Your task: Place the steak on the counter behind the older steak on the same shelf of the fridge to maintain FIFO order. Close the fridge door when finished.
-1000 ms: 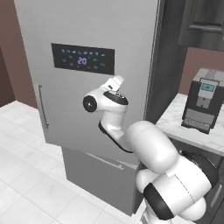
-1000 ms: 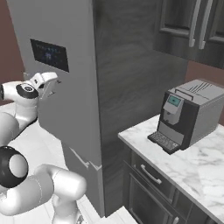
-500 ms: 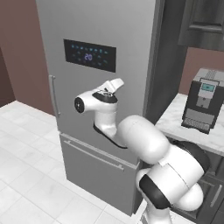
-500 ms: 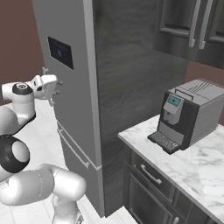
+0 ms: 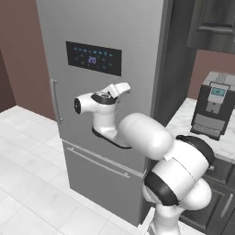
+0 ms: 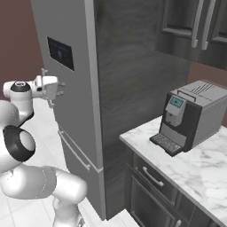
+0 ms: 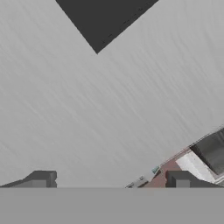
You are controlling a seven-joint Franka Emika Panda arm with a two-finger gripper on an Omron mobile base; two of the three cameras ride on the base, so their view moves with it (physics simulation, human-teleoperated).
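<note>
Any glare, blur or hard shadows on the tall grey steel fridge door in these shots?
Left base view: grey steel fridge door evenly lit, no glare, blue digits sharp. Right base view: door face brighter than the dark side panel. Hand view: soft brushed streaks, no hard shadows.

Blue "20" on the fridge door [image 5: 114,92] display [image 5: 93,58]

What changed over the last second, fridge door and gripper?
The fridge door swung from partly ajar to almost flush with the fridge, the open gripper following against its face. The base views stayed fixed. The coffee machine stayed on the counter.
</note>
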